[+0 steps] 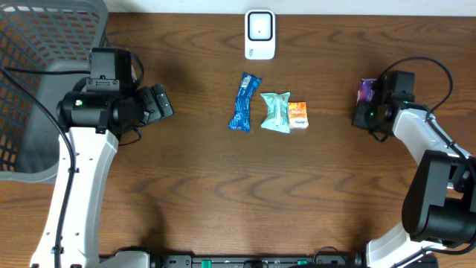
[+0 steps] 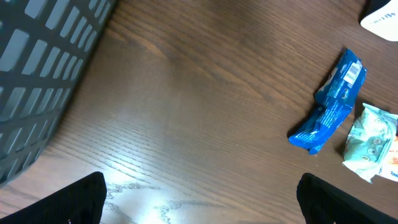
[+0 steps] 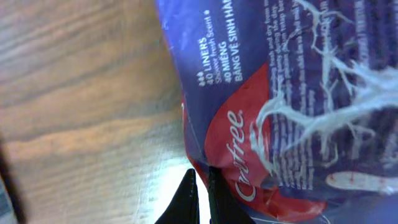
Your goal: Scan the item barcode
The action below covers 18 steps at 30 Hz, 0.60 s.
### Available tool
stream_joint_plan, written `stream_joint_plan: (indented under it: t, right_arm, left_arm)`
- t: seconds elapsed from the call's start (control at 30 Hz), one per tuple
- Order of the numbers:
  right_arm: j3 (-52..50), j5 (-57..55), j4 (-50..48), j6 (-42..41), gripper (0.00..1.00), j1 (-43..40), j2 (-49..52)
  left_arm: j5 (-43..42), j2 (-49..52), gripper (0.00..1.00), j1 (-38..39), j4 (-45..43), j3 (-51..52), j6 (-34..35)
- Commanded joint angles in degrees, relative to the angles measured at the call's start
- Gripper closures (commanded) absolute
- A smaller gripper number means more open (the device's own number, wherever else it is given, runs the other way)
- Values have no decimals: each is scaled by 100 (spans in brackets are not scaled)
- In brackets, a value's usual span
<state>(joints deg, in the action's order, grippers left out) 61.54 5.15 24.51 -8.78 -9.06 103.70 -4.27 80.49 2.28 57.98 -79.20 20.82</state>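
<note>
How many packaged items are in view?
4. A blue crinkled wrapper, pale green packet and small orange pack lie together mid-table; a purple liner pack is at the right fingers. The grey mesh basket could hide more.

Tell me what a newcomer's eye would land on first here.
First the purple liner pack, filling the right wrist view, pinched at its edge by the right gripper at the right of the table. Then the row at mid-table: a blue wrapper, a pale green pouch and an orange pack, with the white scanner beyond them.
</note>
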Motion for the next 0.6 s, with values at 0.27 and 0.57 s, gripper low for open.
stream_joint_plan:
  t: [0.27,0.57]
  right_arm:
    - [997,-269,970,72,95,48,-37]
    - [1832,402,2188,74,71,52,-37]
  left_arm:
    - [70,22,2,-13,7,-31,26]
    - [70,22,2,-13,7,-31,26]
